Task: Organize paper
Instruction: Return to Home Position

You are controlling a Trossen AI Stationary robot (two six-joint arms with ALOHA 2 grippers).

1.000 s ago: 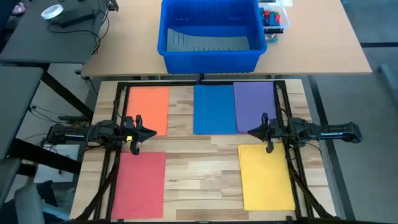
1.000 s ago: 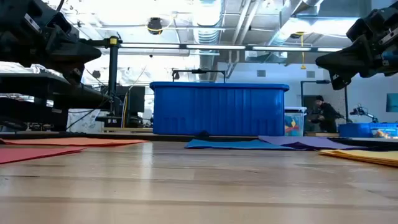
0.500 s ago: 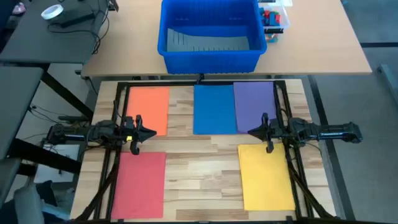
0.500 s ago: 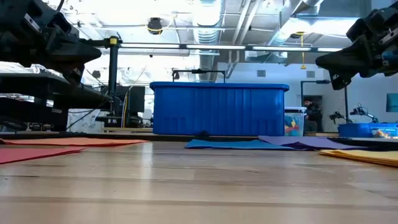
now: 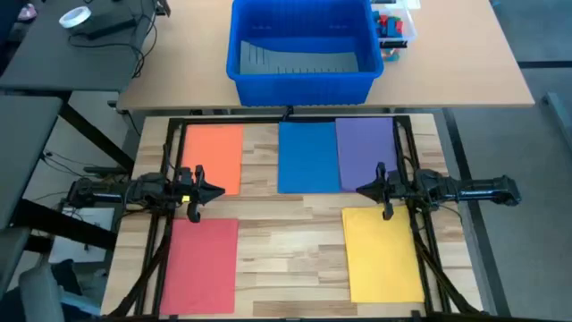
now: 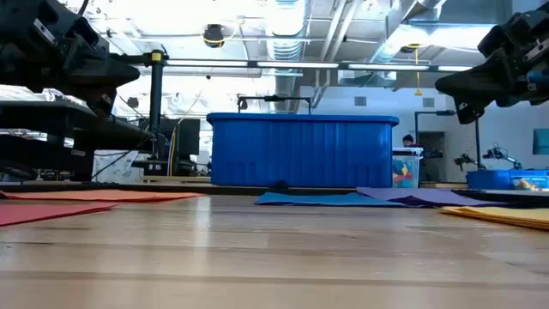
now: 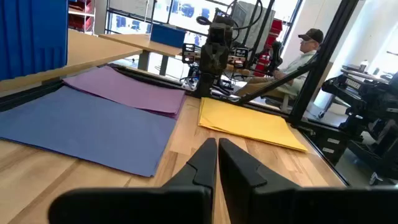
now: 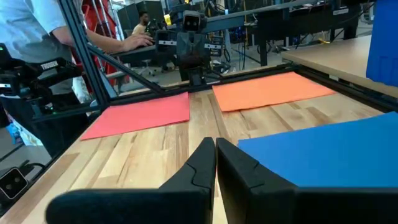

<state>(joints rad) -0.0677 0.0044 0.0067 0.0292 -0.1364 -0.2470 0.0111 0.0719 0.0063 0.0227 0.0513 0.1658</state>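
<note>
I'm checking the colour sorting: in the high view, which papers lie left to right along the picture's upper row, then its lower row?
Upper row: orange paper → blue paper → purple paper. Lower row: red paper → yellow paper.

Only one shift, far back in the room in the low view: person (image 6: 408,140) now farther left, head just beside the right edge of the blue bin (image 6: 300,153); well off it a second ago, nearer half a second ago.
</note>
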